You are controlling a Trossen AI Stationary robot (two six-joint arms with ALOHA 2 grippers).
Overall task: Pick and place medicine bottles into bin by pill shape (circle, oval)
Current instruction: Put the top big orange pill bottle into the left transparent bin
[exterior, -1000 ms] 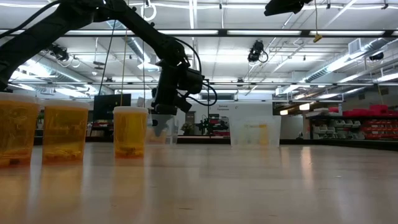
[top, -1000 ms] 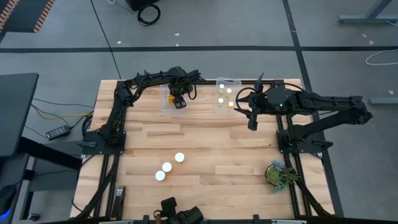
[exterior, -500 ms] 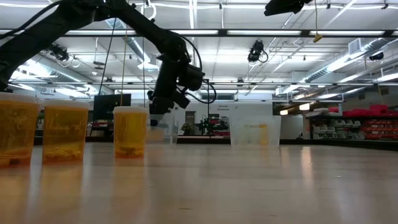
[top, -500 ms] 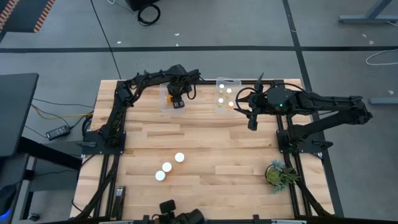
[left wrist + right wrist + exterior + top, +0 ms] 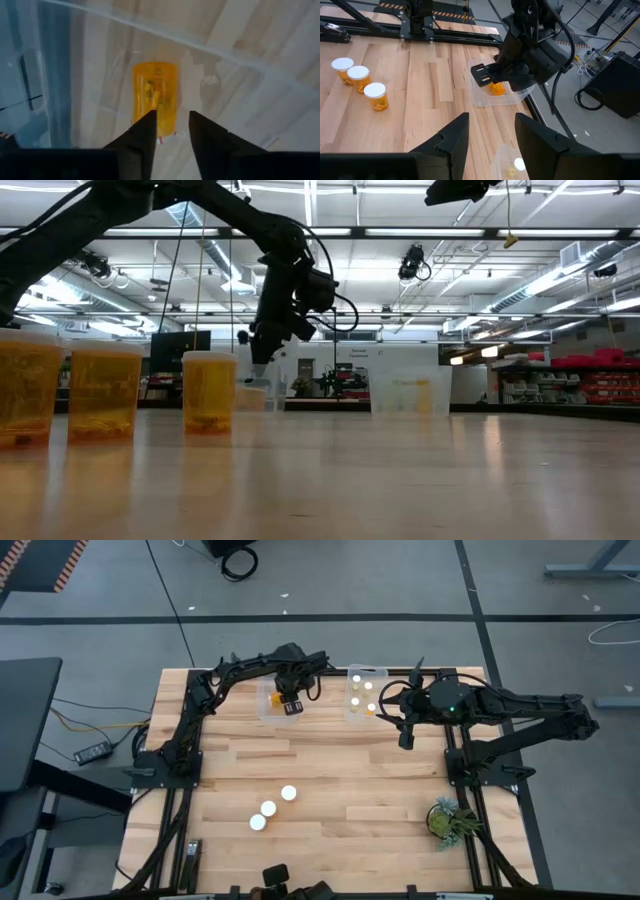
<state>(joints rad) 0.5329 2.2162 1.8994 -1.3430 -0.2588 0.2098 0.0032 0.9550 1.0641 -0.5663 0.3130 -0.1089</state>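
My left gripper (image 5: 291, 706) hovers open over the clear left bin (image 5: 268, 712) at the table's far side. One amber bottle (image 5: 154, 95) lies on its side on that bin's floor, just beyond my fingertips (image 5: 145, 131); it also shows in the right wrist view (image 5: 496, 89). The clear right bin (image 5: 352, 670) holds several white-capped bottles (image 5: 356, 683). Three bottles stand upright on the table near its front (image 5: 268, 808), and also show in the low view (image 5: 209, 391). My right gripper (image 5: 405, 737) hangs open and empty to the right of the right bin.
A small potted plant (image 5: 449, 820) stands at the front right corner. The wide wooden middle of the table (image 5: 340, 770) lies between the bins and the three standing bottles. The arms' bases sit along the left and right edges.
My left gripper has risen from low in the left bin to above its rim, moving a little toward the table's right edge. The amber bottle stays lying in the bin. My right arm has kept still.
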